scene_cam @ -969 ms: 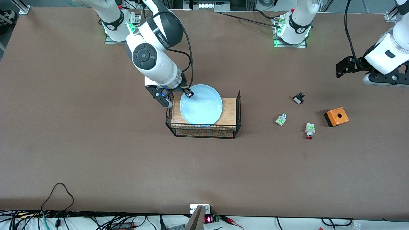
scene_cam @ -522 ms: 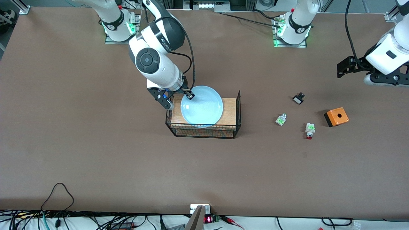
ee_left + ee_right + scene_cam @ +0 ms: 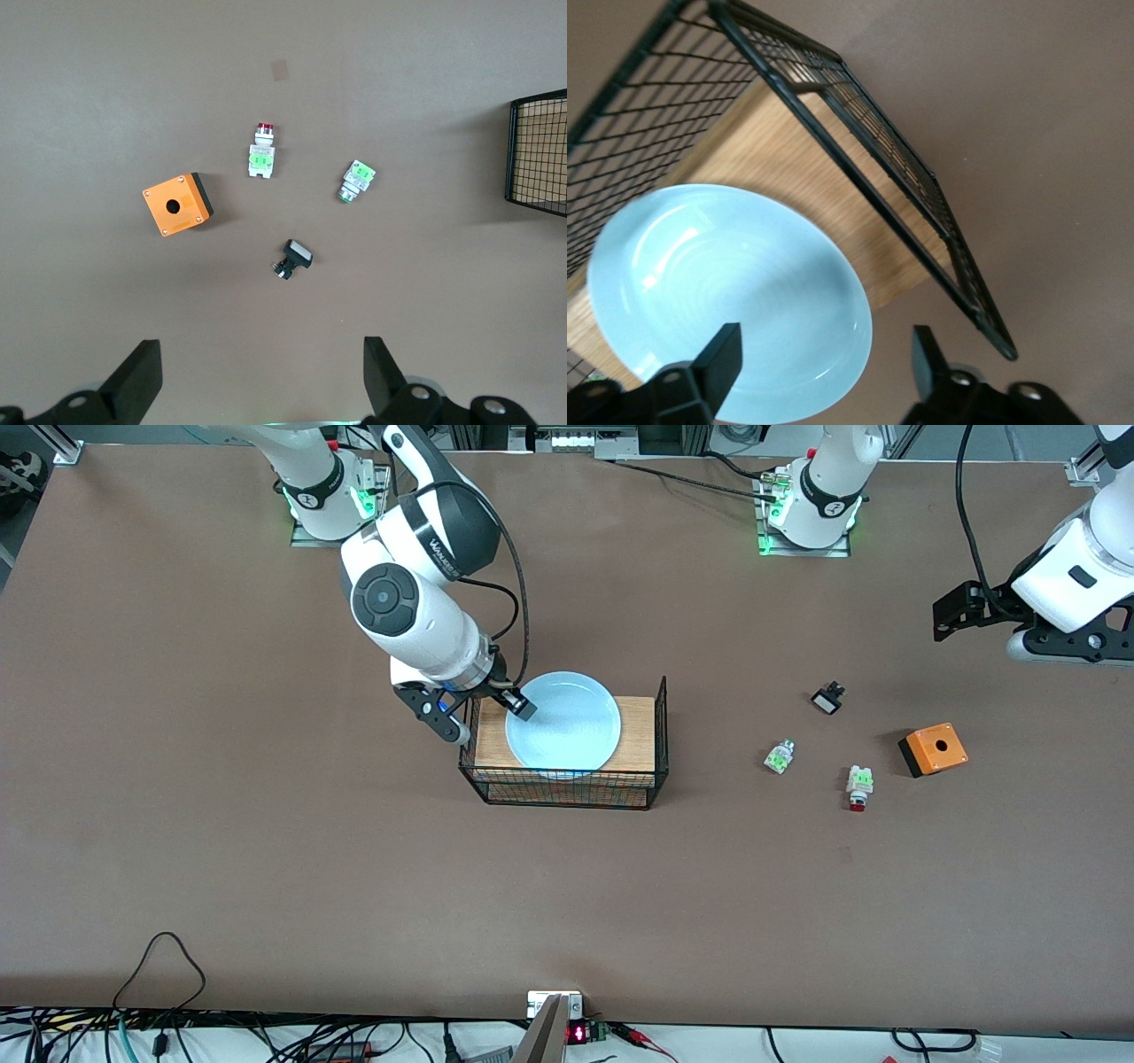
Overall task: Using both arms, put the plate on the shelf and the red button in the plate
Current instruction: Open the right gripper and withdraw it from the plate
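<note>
The pale blue plate (image 3: pixel 567 724) (image 3: pixel 726 283) lies on the wooden board inside the black wire basket (image 3: pixel 567 790) (image 3: pixel 859 133). My right gripper (image 3: pixel 485 716) (image 3: pixel 824 367) stands open at the plate's edge toward the right arm's end. One finger is over the plate and the other is outside its rim, and neither grips it. The red button (image 3: pixel 858 788) (image 3: pixel 261 155) lies on the table toward the left arm's end. My left gripper (image 3: pixel 1076 646) (image 3: pixel 261 381) waits open and empty, high over the table near the small parts.
Near the red button lie a white-and-green part (image 3: pixel 779 756) (image 3: pixel 356 181), a small black part (image 3: pixel 827 698) (image 3: pixel 292 258) and an orange box with a hole (image 3: pixel 933 749) (image 3: pixel 177 204). The basket's tall end wall (image 3: pixel 662 722) rises beside the plate.
My right gripper has opened and let go of the plate, which has settled onto the board in the basket. The right arm drew slightly toward the table's front edge. The left arm has not moved.
</note>
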Robot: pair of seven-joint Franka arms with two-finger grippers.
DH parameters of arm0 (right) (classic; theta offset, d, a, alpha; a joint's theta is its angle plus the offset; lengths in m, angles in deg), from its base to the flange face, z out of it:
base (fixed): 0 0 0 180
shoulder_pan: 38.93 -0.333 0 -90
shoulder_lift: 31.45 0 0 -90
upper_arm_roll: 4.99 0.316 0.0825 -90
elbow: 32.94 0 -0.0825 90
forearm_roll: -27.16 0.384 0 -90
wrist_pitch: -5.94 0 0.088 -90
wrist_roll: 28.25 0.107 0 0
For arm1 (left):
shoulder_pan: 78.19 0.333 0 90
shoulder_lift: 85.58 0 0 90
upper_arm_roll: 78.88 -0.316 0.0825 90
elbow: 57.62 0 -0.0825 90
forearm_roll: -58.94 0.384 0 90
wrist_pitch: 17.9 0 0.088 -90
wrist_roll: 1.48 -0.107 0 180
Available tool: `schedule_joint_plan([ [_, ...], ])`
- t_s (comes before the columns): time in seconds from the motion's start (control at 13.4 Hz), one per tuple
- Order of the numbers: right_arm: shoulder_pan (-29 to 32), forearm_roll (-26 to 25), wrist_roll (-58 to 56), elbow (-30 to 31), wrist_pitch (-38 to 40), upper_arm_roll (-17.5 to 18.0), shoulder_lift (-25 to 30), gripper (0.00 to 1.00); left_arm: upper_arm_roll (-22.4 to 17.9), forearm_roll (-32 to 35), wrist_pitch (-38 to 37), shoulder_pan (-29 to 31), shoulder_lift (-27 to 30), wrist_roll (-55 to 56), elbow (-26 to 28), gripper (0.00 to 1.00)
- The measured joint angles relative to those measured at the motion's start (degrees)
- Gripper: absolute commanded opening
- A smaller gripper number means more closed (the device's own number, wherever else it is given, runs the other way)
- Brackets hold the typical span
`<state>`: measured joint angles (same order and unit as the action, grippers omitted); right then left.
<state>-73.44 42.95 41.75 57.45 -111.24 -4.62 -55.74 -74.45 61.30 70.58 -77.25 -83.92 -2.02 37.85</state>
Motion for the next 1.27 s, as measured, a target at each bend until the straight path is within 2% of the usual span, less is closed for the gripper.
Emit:
schedule_joint_plan([
  [0.3, 0.0, -5.5, -2.7, -1.1, 0.2, 0.0, 3.9, 1.0, 0.0, -0.2, -0.1, 0.0, -0.4, 0.0, 0.0, 1.0],
  [0.52, 0.2, -10.0, -11.7, -1.1, 4.5, -0.8, 7.2, 1.0, 0.1, -0.7, -0.1, -0.1, -1.4, 0.0, 0.0, 1.0],
  [0.82, 2.3, -14.6, -30.0, -1.1, 10.2, -6.0, 9.6, 1.0, 0.0, -1.7, -0.1, 0.0, -2.6, 0.0, 0.0, 1.0],
  [0.97, 5.2, -15.1, -36.3, -1.1, 11.4, -8.2, 10.7, 1.0, -0.1, -1.9, -0.1, 0.2, -3.2, 0.0, 0.0, 1.0],
  [1.27, 15.1, -15.3, -51.1, -1.1, 13.8, -8.8, 13.0, 1.0, -0.6, -1.9, -0.3, 0.3, -6.2, -0.9, 0.0, 1.0],
])
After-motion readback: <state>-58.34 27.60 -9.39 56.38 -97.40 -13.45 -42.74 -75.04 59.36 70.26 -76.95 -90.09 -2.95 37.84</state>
